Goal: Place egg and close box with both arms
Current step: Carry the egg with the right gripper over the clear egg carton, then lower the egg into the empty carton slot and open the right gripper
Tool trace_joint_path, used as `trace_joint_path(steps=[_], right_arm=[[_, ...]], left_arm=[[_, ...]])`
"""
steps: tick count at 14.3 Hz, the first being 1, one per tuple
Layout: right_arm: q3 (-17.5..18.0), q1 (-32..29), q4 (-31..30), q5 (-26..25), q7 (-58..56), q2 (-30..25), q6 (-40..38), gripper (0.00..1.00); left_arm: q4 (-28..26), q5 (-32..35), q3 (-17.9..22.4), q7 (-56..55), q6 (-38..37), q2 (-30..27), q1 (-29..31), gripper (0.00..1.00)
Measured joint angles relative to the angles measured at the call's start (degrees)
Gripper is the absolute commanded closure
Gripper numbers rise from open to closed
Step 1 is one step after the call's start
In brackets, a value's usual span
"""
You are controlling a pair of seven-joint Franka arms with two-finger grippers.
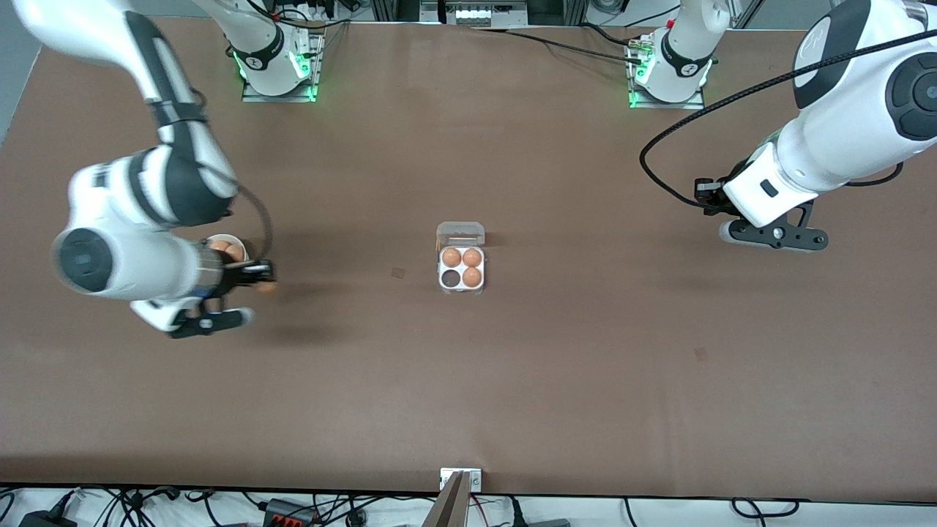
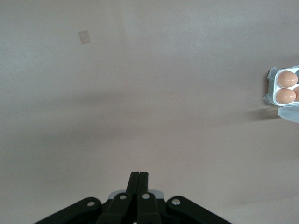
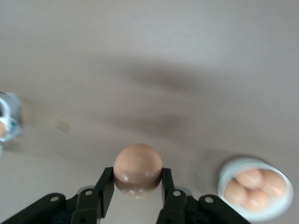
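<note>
The clear box [image 1: 461, 272] lies open mid-table, its lid [image 1: 460, 233] folded back toward the robots' bases. Three brown eggs [image 1: 462, 263] fill three cells; one cell is empty. My right gripper [image 1: 265, 284] is shut on a brown egg [image 3: 138, 170] and holds it above the table beside the white bowl [image 1: 224, 242], toward the right arm's end. The box's edge [image 3: 8, 122] shows in the right wrist view. My left gripper [image 2: 139, 175] is shut and empty, held above the table toward the left arm's end. The box also shows in the left wrist view [image 2: 282, 87].
The round white bowl [image 3: 254, 188] holds several more brown eggs. A small dark mark [image 1: 397, 273] lies on the brown table between the bowl and the box. A metal bracket [image 1: 460, 479] sits at the table's near edge. Black cables trail from both arms.
</note>
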Motion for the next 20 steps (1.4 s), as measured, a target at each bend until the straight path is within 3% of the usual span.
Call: trace_joint_path(steps=[7, 10, 20], right_arm=[[0.25, 14.38, -0.04, 0.08, 18.49, 6.52, 16.56, 0.83], [0.27, 18.49, -0.02, 0.08, 24.62, 8.07, 18.77, 0.83], [0.24, 23.45, -0.02, 0.08, 28.75, 14.28, 26.93, 0.82]], left_arm=[[-0.02, 0.02, 0.0, 0.06, 0.17, 0.18, 0.49, 0.99], [-0.02, 0.02, 0.0, 0.07, 0.18, 0.19, 0.58, 0.99], [-0.02, 0.02, -0.04, 0.08, 0.18, 0.2, 0.58, 0.99]])
